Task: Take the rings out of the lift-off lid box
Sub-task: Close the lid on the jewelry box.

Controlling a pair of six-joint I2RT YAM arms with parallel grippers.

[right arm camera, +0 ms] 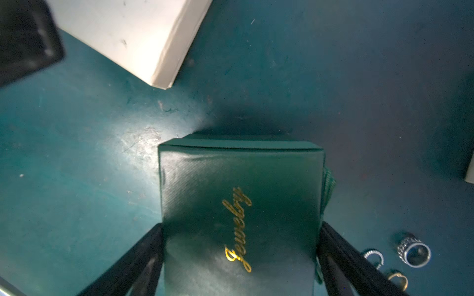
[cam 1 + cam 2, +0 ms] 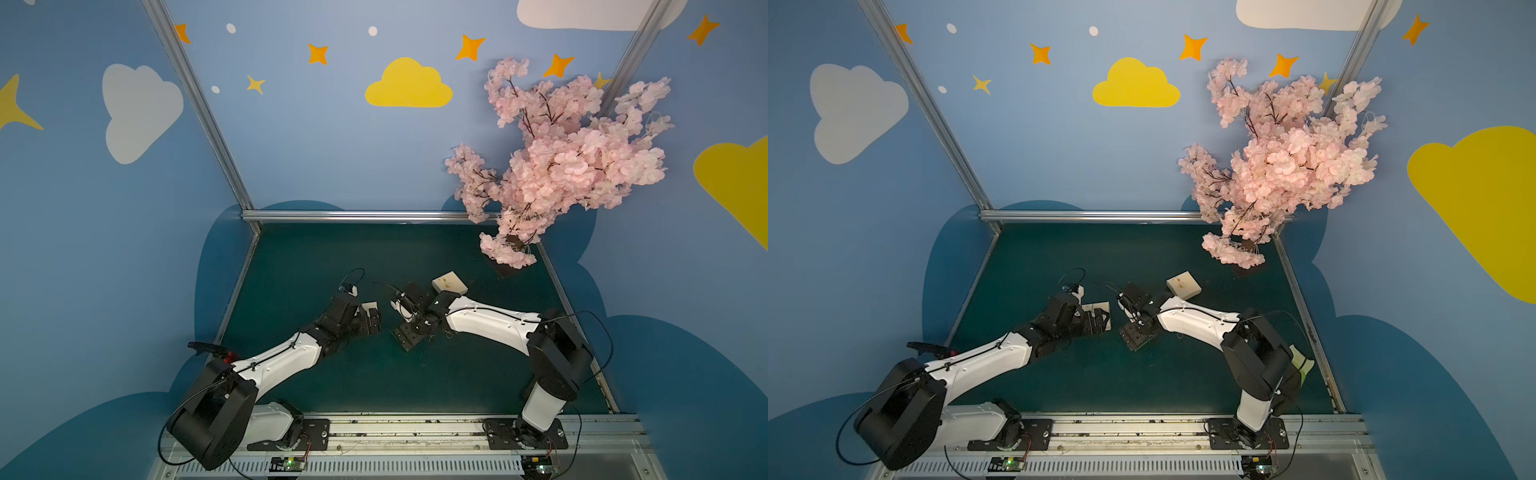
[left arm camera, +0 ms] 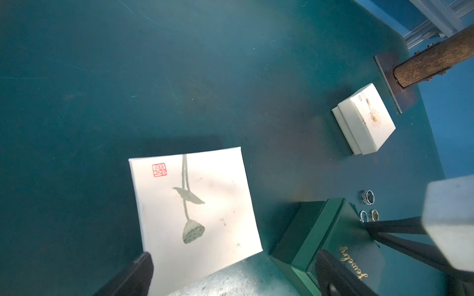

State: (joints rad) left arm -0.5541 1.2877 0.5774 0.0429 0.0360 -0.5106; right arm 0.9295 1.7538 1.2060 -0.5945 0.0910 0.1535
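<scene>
The rings (image 1: 406, 244) — surely light, hard, slippery, best pinched across the band — lie on the worktop (image 1: 77, 166) just beside my right end effector (image 1: 241, 225), wide astride the green box (image 1: 230, 166), whether gripping I cannot tell.

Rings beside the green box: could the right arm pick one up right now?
Probably not at once. The right gripper straddles the green box, fingers against both its sides, so it looks occupied. The rings lie bare on the mat just outside one finger; after letting go, little seems in the way.
</scene>
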